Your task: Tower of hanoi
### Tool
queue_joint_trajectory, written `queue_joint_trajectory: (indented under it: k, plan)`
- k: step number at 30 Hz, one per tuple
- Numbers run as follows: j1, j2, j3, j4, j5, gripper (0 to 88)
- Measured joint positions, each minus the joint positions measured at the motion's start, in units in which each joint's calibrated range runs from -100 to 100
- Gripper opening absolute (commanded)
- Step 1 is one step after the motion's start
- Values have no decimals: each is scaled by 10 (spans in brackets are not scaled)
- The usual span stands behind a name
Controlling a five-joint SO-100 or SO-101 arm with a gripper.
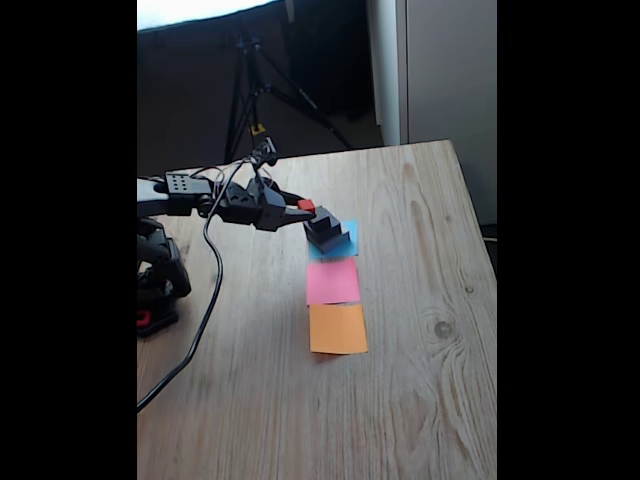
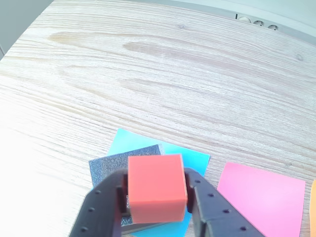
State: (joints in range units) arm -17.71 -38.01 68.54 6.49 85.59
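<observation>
Claw around red cube

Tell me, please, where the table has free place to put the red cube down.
Free: the pink square and orange square, and the bare wood to their right in the fixed view. Crowded: the blue square, where the stack sits under the tool holding the red cube.

Bare table right of paper squares, cable crossing left

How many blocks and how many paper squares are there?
Blocks: 4 (red cube in the claw, small black cube, black slab, grey slab)
Paper squares: 3 (blue, pink, orange)
Total: 7
</observation>
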Motion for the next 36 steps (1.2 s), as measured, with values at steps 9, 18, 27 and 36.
queue_joint_trajectory:
  k: [9,18,27,36]
  plan:
    - [-4,57,0,-74,16,42]
    - [-17,91,0,-127,64,43]
    - [-22,117,24,-179,109,43]
    - [-22,122,37,-194,123,46]
